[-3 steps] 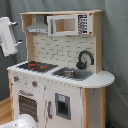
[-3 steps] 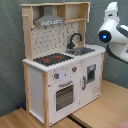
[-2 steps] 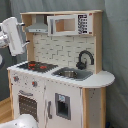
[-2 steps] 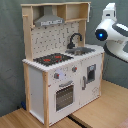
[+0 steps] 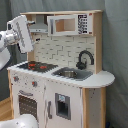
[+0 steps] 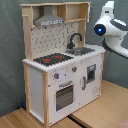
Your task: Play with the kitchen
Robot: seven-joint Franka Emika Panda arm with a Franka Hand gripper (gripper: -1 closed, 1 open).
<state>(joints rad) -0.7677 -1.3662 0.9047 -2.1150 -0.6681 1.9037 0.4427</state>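
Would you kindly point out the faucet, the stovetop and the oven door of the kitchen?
faucet (image 5: pixel 85 57): first exterior view, on its black arch.
stovetop (image 6: pixel 52 59): second exterior view, on its black surface.
oven door (image 6: pixel 65 95): second exterior view, on its window.

A: Kitchen (image 5: pixel 60 85) status?
B: Upright in both exterior views (image 6: pixel 60 80). White body, light-wood frame, doors shut.
A: Top side?
B: Black stovetop (image 5: pixel 35 65) with red rings, sink (image 5: pixel 70 74) beside it, black curved faucet (image 5: pixel 84 59) behind the sink. Grey hood (image 6: pixel 49 21) above the stove, shelf alongside.
A: Front?
B: Two knobs, oven door (image 6: pixel 64 95) with handle below, closed.
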